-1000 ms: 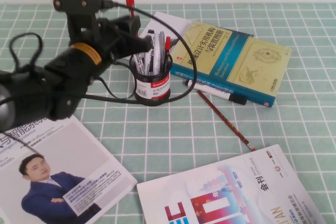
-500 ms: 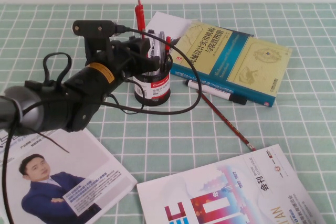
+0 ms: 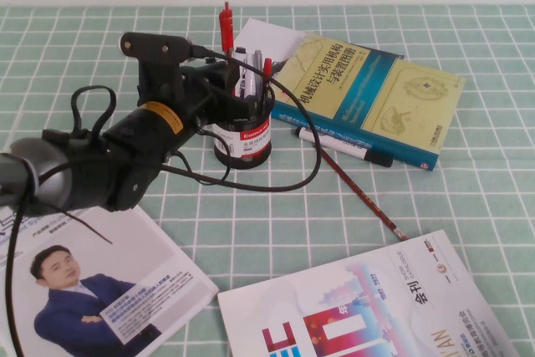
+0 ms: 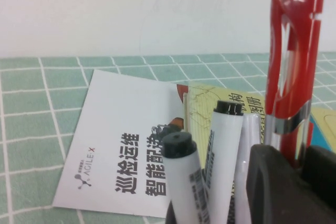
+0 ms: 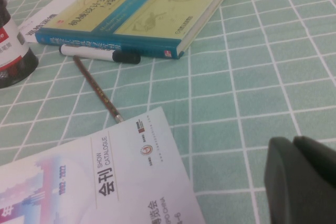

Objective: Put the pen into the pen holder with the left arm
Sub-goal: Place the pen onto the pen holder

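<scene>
the left arm [image 3: 100, 160] is thick and matt black, with a rounded grey-silver joint at its near end and a yellow-orange ring around the wrist. thin black cables loop loosely off it. a boxy black camera mount sits on top. the left end effector [image 3: 230, 94] has chunky black fingers [image 4: 275, 187]. the right end effector [image 5: 302, 174] is dark, rounded plastic.
</scene>
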`<action>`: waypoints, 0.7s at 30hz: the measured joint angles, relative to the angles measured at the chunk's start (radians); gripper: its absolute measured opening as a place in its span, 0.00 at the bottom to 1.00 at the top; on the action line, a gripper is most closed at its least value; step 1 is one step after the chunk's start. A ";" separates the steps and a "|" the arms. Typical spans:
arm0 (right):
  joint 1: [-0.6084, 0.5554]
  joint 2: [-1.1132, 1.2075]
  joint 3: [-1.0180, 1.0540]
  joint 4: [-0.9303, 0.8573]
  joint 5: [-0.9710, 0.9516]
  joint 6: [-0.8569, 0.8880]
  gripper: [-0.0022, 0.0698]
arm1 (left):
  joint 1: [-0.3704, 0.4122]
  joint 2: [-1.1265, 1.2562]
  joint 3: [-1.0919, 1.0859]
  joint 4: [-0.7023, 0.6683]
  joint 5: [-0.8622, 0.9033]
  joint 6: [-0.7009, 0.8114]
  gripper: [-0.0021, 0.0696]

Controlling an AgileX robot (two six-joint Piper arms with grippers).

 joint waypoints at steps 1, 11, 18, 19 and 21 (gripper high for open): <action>0.000 0.000 0.000 0.000 0.000 0.000 0.00 | 0.000 0.000 0.000 0.000 0.000 0.008 0.12; 0.000 0.000 0.000 0.000 0.000 0.000 0.00 | 0.000 0.019 0.000 -0.004 -0.006 0.033 0.12; 0.000 0.000 0.000 0.000 0.000 0.000 0.00 | 0.000 0.028 0.000 -0.043 -0.050 0.033 0.12; 0.000 0.000 0.000 0.000 0.000 0.000 0.00 | 0.000 0.028 0.000 -0.053 -0.052 0.027 0.12; 0.000 0.000 0.000 0.000 0.000 0.000 0.00 | 0.000 0.028 0.000 -0.067 -0.066 0.023 0.12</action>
